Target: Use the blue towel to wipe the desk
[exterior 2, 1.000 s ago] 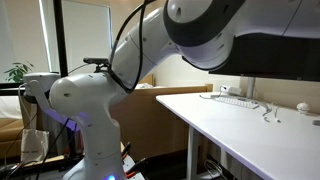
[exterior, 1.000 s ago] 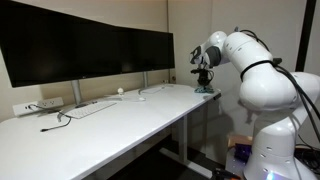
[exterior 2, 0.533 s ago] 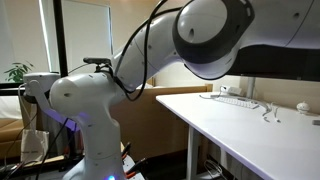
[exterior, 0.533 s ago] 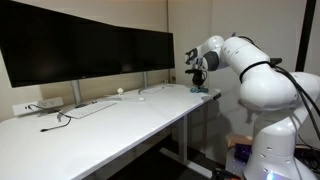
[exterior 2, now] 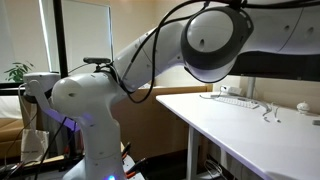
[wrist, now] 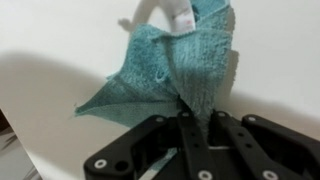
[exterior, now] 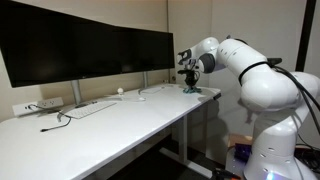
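Note:
In the wrist view the blue towel (wrist: 170, 70) spreads in wrinkled teal folds over the white desk (wrist: 60, 50), one fold pinched between my black fingers (wrist: 212, 128). My gripper (wrist: 192, 112) is shut on that fold. In an exterior view the gripper (exterior: 190, 85) points down at the far right end of the desk (exterior: 110, 125), and a sliver of towel (exterior: 194, 91) shows beneath it. In an exterior view the arm's big joint (exterior 2: 215, 40) hangs above the desk (exterior 2: 250, 125); the towel and gripper are hidden there.
Black monitors (exterior: 85, 48) line the back of the desk. A keyboard (exterior: 90, 108), a power strip (exterior: 38, 106), cables and a small white ball (exterior: 120, 92) lie below them. The robot's white base (exterior: 275, 120) stands off the desk's right end. A white object (wrist: 175, 15) lies past the towel.
The gripper has slid leftward along the desk's far end with the towel in it. In the other exterior view the arm's joint has sunk a little.

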